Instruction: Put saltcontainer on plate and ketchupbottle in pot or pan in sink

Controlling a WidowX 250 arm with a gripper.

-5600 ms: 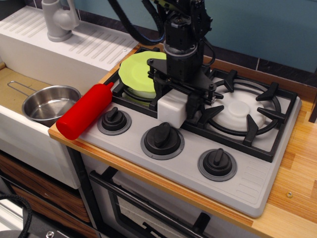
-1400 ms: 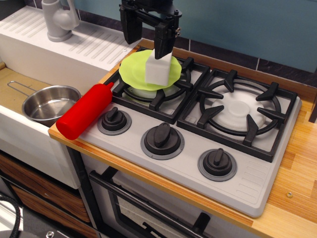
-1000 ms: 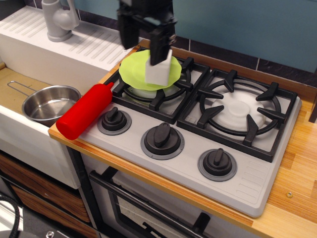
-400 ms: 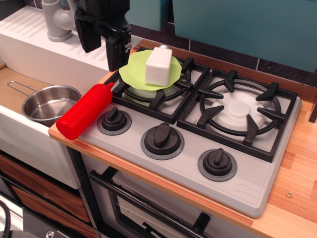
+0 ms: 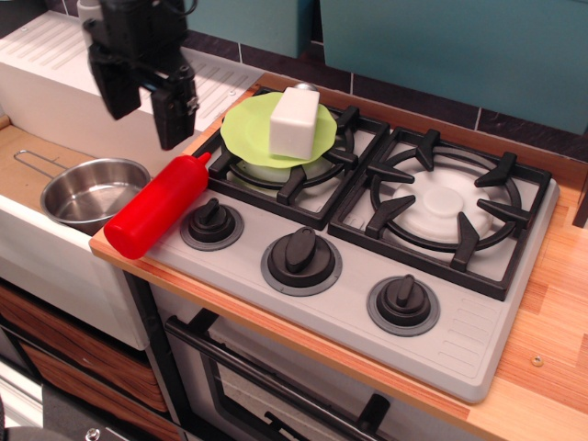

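Note:
The white saltcontainer (image 5: 295, 121) stands on the lime-green plate (image 5: 248, 133), which rests on the rear-left burner grate. The red ketchupbottle (image 5: 158, 204) lies on the stove's front-left corner, its nozzle pointing toward the plate. The small steel pan (image 5: 92, 191) sits in the sink (image 5: 23, 156) to the left. My gripper (image 5: 145, 103) hangs open and empty above the drainboard's edge, just above and behind the bottle's nozzle end, apart from it.
The ribbed white drainboard (image 5: 138, 78) runs behind the sink; the faucet is mostly hidden behind my arm. The stove has three black knobs (image 5: 301, 253) along the front and a second burner grate (image 5: 446, 207) at the right. A wooden counter (image 5: 560, 303) lies right.
The gripper set the saltcontainer on the plate, let go, and moved left and up, from over the plate to above the ketchupbottle's nozzle end.

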